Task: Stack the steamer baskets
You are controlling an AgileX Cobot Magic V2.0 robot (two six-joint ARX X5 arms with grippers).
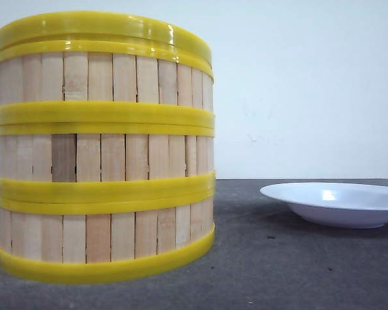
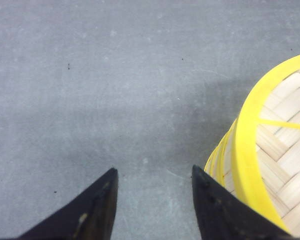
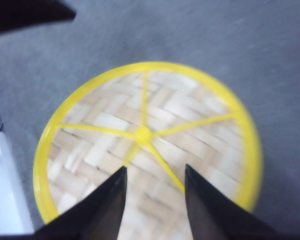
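Three steamer baskets stand stacked on the surface, rims nested, near the plate. My left end effector and right end effector hover parted, empty; stacking looks done.

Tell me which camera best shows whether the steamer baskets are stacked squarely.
The front view: the steamer baskets show side-on as three tiers with rims lined up. The right wrist view shows only the stack's woven lid from above, slightly blurred. The left wrist view catches just one edge.
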